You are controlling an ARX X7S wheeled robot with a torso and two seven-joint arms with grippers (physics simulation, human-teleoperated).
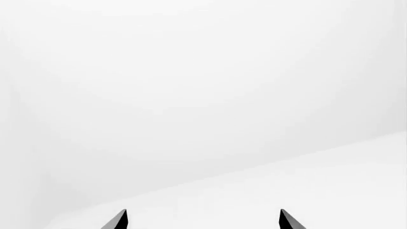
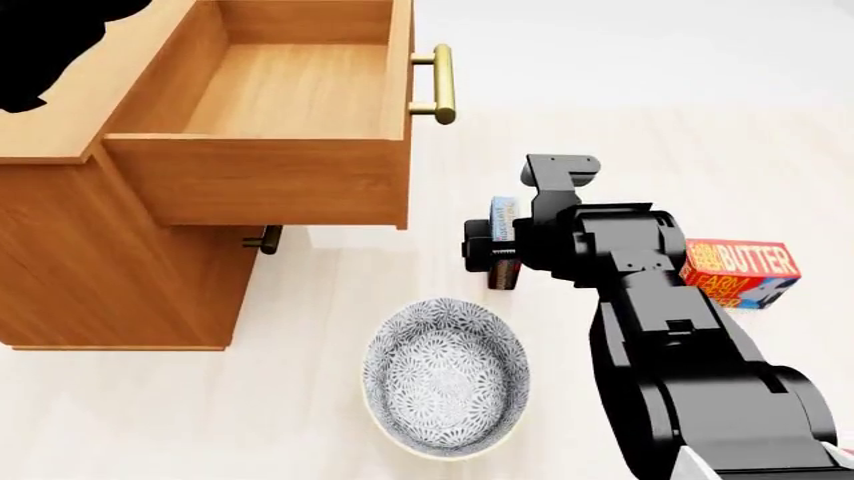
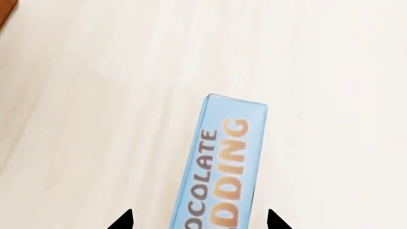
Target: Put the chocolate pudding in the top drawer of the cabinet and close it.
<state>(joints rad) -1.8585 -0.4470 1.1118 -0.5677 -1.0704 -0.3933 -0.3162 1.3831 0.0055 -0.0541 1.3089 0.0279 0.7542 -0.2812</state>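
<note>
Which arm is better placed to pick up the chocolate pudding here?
Right. The right gripper is open with the chocolate pudding between its fingertips. The left gripper faces only blank white background, with no task object in its view.

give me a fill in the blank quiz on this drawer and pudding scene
1. The top drawer of the cabinet is pulled ____.
2. The chocolate pudding lies between the fingertips of the ____ gripper.
3. The patterned bowl holds ____.
4. The box beside the right arm reads ____.

Missing words: open; right; nothing; butter
</note>
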